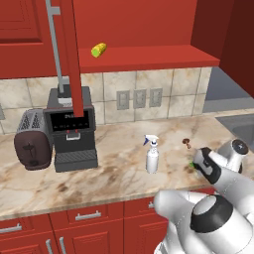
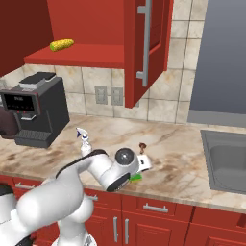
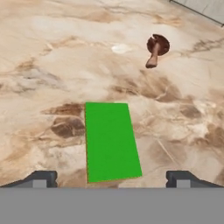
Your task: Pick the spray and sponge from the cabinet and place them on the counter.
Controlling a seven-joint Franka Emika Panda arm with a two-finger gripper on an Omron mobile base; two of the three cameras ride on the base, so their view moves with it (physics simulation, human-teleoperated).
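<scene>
Gripper (image 3: 111,179) jaws spread wide — empty, sponge (image 3: 111,142) flat on counter (image 3: 52,65) between them

The marbled stone counter (image 1: 114,173) carried a flat green sponge (image 3: 111,141) near its front edge, a small brown mushroom (image 3: 155,49) lying just beyond it, and a white spray (image 1: 152,154) bottle standing upright. A black coffee machine (image 1: 73,130) and a dark toaster (image 1: 32,140) stood side by side at the wall end.
</scene>
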